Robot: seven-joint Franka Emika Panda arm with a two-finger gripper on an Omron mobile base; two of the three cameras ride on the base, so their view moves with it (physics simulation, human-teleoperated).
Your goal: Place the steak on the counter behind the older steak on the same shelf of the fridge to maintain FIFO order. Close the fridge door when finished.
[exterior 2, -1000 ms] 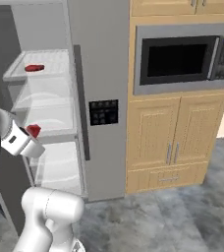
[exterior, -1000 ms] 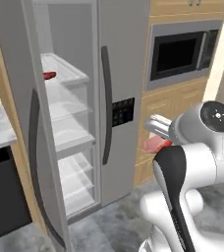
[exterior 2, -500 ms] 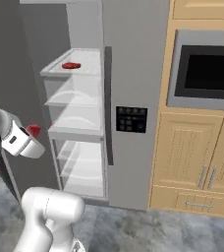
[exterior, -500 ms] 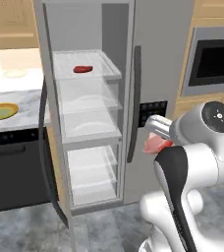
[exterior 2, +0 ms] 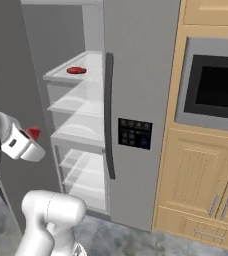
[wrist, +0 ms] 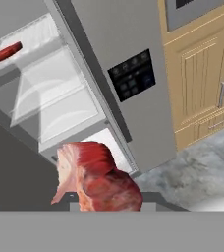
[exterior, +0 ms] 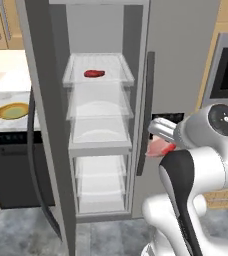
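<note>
1. One fridge (exterior: 186, 60) stands with its fridge door (exterior: 43, 125) swung open.
2. The shelf (exterior: 100, 75), uppermost inside the fridge, carries the older steak (exterior: 94, 73).
3. The gripper (exterior: 158, 146), outside the fridge and below that shelf, is clamped on the steak (wrist: 97, 177).
4. Step in hand: carrying. Next, I judge, lift and reach in behind the older steak.
</note>
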